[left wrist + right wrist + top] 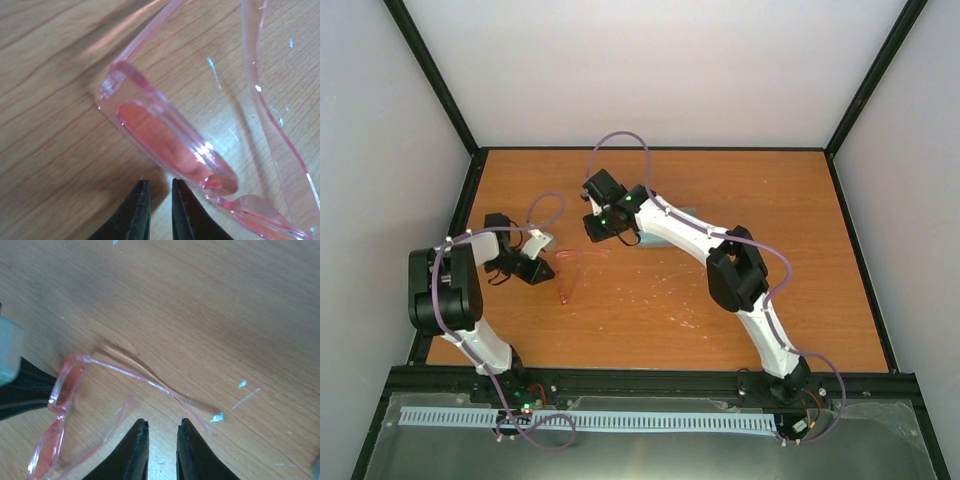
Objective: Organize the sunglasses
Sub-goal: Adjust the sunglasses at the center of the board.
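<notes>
The sunglasses (pixel 572 268) lie on the wooden table left of centre, thin translucent pink, with both arms unfolded. In the left wrist view the front and one pink lens (pixel 165 145) lie just ahead of my left gripper (pixel 159 186), whose jaws stand a narrow gap apart with nothing between them. In the top view my left gripper (pixel 548 270) is at the glasses' left end. My right gripper (pixel 592 228) hovers behind them. In the right wrist view the glasses (pixel 67 387) lie to the left, one arm (pixel 150 382) runs just ahead of my right gripper (pixel 161 426), slightly open and empty.
A flat pale grey-blue object (pixel 682 213) lies on the table, mostly hidden under my right arm. White scuff marks (pixel 217 417) dot the table (pixel 770 200). Black frame posts run along the table's edges.
</notes>
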You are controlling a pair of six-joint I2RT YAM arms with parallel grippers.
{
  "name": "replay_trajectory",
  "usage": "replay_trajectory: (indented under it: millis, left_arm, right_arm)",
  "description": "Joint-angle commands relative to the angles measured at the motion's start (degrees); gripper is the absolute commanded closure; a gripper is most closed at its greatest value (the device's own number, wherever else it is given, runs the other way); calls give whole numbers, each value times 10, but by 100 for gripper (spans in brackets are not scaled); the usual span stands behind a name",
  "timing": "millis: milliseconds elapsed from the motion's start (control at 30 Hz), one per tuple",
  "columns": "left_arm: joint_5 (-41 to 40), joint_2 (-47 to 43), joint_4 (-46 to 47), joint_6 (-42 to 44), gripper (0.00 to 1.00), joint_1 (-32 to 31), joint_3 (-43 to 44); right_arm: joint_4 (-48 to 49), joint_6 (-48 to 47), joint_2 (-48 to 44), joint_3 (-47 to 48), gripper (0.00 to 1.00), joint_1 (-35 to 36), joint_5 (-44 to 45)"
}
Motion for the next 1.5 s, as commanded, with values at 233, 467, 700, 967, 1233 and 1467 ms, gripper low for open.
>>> replay_trajectory:
  millis: [233, 467, 700, 967, 1233, 1467]
  left_arm:
    - [-37, 65, 56, -30, 74, -28, 60]
    - [-19, 102, 70, -54, 69, -45, 93]
    - [2, 119, 99, -98, 69, -114, 86]
    - [23, 114, 94, -108, 70, -152, 95]
    - [40, 105, 90, -105, 70, -241, 91]
    - [-36, 61, 129, -150, 47, -200, 136]
  right_arm:
    - [-5, -59, -4, 18, 62, -15, 44]
    - [-27, -55, 92, 124, 68, -13, -30]
    - [-41, -59, 116, 120, 78, -7, -55]
    - [-36, -66, 34, 2, 77, -4, -14]
    - [14, -60, -118, -168, 73, -18, 58]
    - [92, -156, -276, -326, 58, -12, 29]
